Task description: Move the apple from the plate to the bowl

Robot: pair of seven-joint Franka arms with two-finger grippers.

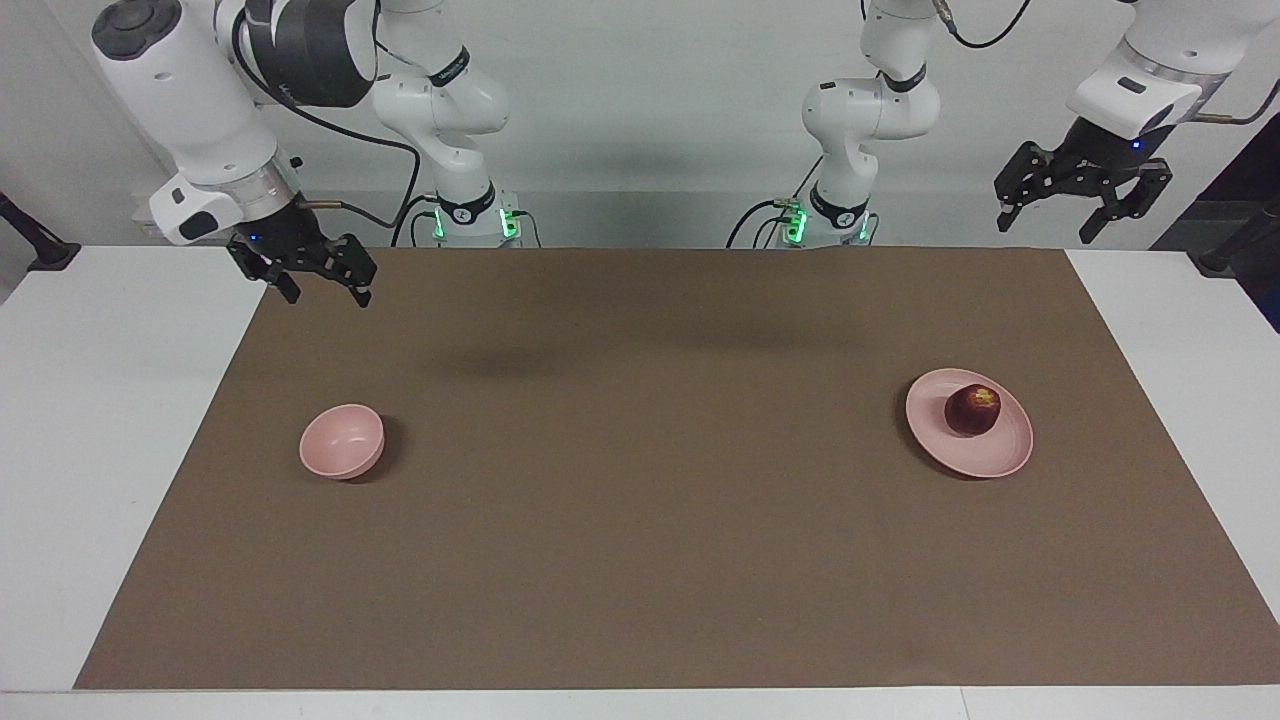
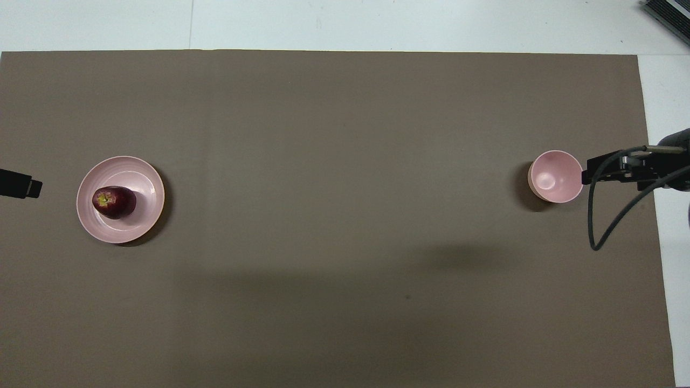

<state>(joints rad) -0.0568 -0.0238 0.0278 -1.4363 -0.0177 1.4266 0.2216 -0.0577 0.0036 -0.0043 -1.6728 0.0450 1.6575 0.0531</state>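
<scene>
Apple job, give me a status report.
Left gripper and right gripper open, raised, waiting. Apple on plate. Bowl empty. Nothing in the way.

a large brown rectangular mat (image 1: 640,500) covers most of the white table (image 1: 120,420), whose bare surface shows at both ends and along the edges.

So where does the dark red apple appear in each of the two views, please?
Facing view: the small round dark red apple lies on the flat pale pink plate, at the right of the picture.
Overhead view: the apple lies on the same plate, at the left of the picture.
Shared landmark: the small deep pale pink bowl at the brown mat's other end, toward the right arm's end of the table.
</scene>
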